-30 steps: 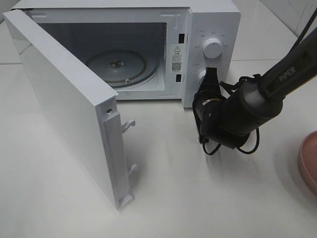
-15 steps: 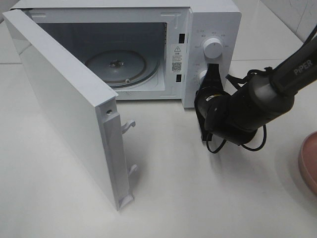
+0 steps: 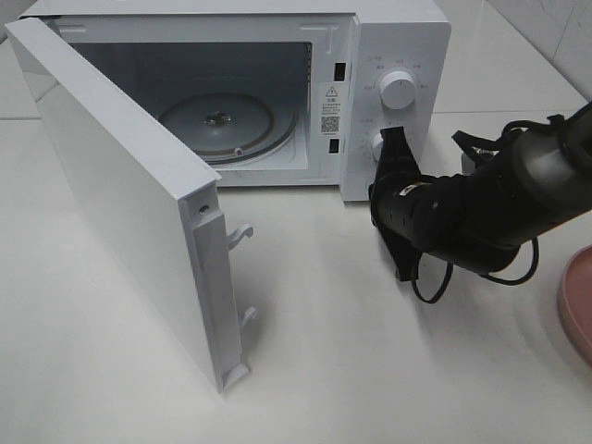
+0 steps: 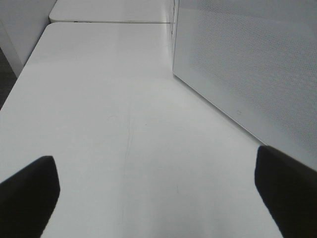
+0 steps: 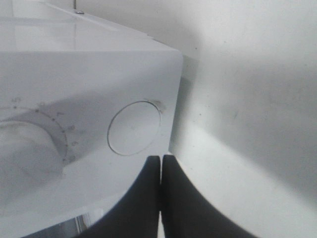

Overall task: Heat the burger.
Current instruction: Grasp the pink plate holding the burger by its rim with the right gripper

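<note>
None of my three views shows the burger, so I cannot say where it sits. Nearest the job, the right gripper (image 3: 392,139) has its two fingers pressed flat together with nothing between them. It points at the control panel of the microwave (image 3: 407,37), at about 2 o'clock from the middle of the high view. In the right wrist view the tips stand just beside the round button (image 5: 134,128) near the panel's lower corner; whether they touch it I cannot tell. In the high view, the dial (image 3: 398,90) sits toward 12 o'clock from that button.

The microwave takes up the 12 o'clock side of the table (image 3: 370,370). Its door (image 3: 120,203) is swung wide toward 9 o'clock, with the glass turntable (image 3: 217,125) in plain sight inside. A pink plate (image 3: 580,301) shows only part of its rim at the frame's 3 o'clock edge, well apart from the microwave.

The left gripper (image 4: 158,192) is out of the high view. Its wrist camera shows both fingers spread wide over the white table, holding nothing, near a dotted white panel (image 4: 247,64).
</note>
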You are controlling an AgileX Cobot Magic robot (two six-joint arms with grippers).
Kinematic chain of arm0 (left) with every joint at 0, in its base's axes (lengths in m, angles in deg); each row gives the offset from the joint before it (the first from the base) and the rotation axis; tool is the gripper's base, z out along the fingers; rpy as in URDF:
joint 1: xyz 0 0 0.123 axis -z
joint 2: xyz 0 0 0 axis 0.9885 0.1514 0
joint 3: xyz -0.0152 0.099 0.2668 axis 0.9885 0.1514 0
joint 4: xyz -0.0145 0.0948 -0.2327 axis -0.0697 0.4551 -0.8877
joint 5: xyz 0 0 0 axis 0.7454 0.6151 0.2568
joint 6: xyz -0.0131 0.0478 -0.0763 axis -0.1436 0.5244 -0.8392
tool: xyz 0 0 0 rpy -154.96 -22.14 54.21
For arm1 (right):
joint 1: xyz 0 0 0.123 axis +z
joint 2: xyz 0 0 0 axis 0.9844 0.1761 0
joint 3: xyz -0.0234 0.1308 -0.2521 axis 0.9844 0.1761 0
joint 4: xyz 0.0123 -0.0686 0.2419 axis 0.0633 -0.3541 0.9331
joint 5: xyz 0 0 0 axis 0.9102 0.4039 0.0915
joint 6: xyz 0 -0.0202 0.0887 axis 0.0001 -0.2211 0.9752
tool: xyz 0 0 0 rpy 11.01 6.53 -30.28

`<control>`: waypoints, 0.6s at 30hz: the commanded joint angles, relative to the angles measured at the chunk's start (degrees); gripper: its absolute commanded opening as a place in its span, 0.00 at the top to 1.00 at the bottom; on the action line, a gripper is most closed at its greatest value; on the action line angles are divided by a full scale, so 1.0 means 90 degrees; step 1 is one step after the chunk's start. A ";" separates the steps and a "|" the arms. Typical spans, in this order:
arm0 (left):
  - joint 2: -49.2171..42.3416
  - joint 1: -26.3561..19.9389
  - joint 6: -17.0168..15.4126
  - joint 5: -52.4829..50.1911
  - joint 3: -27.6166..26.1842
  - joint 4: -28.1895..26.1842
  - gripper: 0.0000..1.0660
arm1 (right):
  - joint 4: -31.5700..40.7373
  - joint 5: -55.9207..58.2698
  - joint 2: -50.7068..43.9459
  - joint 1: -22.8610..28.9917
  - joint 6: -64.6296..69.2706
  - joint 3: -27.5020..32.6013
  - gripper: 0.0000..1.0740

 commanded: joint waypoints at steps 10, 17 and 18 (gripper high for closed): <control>-0.0127 0.0000 -0.0051 -0.0006 0.0019 0.0019 0.06 | -0.0032 0.1324 -0.1318 0.0000 -0.2445 0.0898 1.00; -0.0127 0.0000 -0.0051 -0.0006 0.0019 0.0019 0.06 | -0.0032 0.2636 -0.1827 -0.0006 -0.4456 0.0936 1.00; -0.0127 0.0000 -0.0051 -0.0006 0.0019 0.0019 0.06 | -0.0032 0.2839 -0.1916 -0.0006 -0.4806 0.0936 1.00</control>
